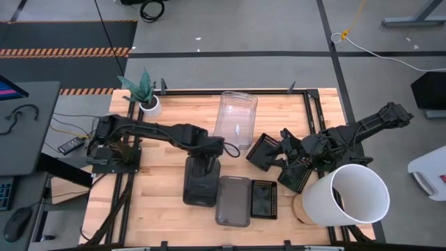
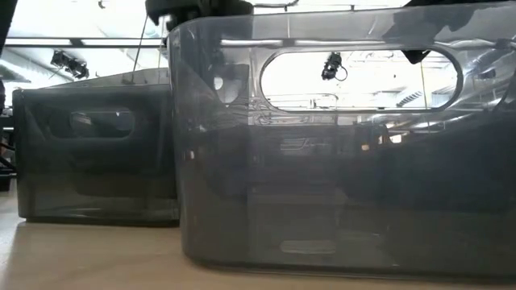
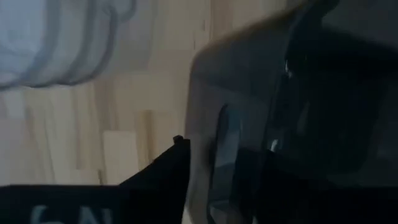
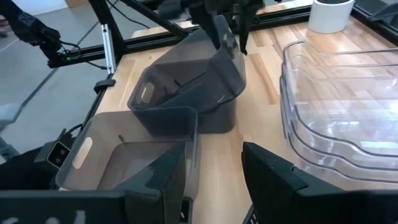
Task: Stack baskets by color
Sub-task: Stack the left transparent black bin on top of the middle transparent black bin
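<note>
Two dark grey baskets stand side by side near the table's front: one [image 1: 202,183] on the left, the other [image 1: 233,201] to its right. Both rest on their bottoms on the wood [image 2: 97,145]; a third sits tilted in the left one, its far end raised. My left gripper [image 1: 208,153] points down over the tilted basket's far short wall [image 4: 229,43]. It is open, with one finger outside that wall and one inside. Clear baskets [image 1: 235,117] stand nested at the back. Black mesh baskets [image 1: 263,150] [image 1: 265,199] lie to the right. My right gripper [image 4: 214,152] hovers open among the mesh baskets [image 1: 284,157].
A large white bucket [image 1: 346,195] stands upright at the front right. A white plant pot [image 1: 149,104] stands at the back left. Another mesh basket [image 1: 298,178] sits under the right arm. Bare wood lies left of the grey baskets.
</note>
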You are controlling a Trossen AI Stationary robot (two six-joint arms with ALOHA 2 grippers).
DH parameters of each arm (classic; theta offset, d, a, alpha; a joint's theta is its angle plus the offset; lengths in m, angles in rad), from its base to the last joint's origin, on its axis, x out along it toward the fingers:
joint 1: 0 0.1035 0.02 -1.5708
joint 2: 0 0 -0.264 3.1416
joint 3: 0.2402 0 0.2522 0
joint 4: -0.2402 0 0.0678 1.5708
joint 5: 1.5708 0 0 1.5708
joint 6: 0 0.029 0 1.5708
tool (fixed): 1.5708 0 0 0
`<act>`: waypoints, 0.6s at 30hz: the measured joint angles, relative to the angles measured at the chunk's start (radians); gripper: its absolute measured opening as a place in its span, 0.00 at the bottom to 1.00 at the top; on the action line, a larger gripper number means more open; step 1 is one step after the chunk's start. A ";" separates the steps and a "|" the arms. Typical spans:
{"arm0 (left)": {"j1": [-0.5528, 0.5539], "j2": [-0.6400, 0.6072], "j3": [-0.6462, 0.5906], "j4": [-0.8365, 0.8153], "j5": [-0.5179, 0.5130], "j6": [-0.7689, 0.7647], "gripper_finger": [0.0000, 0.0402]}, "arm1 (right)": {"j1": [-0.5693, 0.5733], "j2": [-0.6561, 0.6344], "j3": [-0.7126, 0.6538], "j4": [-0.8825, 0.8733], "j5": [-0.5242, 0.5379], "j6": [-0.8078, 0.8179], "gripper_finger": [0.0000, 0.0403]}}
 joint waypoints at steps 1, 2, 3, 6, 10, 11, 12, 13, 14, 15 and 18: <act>-0.006 0.010 0.000 -0.003 0.001 0.000 0.32 | 0.000 0.000 0.000 0.000 -0.004 0.000 0.40; -0.013 0.019 0.000 -0.005 0.005 0.002 0.28 | 0.000 0.000 0.000 -0.002 -0.005 -0.001 0.40; -0.019 0.024 0.000 -0.011 0.016 0.005 0.24 | 0.000 0.000 0.000 -0.003 -0.005 -0.005 0.40; -0.026 0.027 0.000 -0.048 0.065 0.005 0.08 | 0.000 0.000 0.000 -0.004 -0.005 -0.021 0.40; -0.017 0.017 0.000 -0.073 0.162 -0.018 0.04 | 0.000 0.000 0.000 -0.005 -0.008 -0.036 0.40; -0.017 0.017 0.000 -0.072 0.182 -0.019 0.05 | 0.000 0.000 0.000 -0.005 -0.007 -0.041 0.40; -0.016 0.018 0.000 -0.073 0.191 -0.018 0.05 | 0.000 0.000 0.000 -0.005 -0.007 -0.046 0.40; -0.016 0.019 0.000 -0.073 0.191 -0.016 0.05 | 0.000 0.000 0.000 -0.005 -0.007 -0.048 0.40; -0.017 0.022 0.000 -0.071 0.193 -0.014 0.05 | 0.000 0.000 0.000 -0.005 -0.007 -0.049 0.40; -0.017 0.028 0.001 -0.068 0.195 -0.010 0.04 | 0.000 0.000 0.000 -0.005 -0.007 -0.049 0.40; -0.017 0.045 -0.001 -0.061 0.197 0.021 0.02 | 0.000 0.000 0.000 -0.005 -0.007 -0.049 0.40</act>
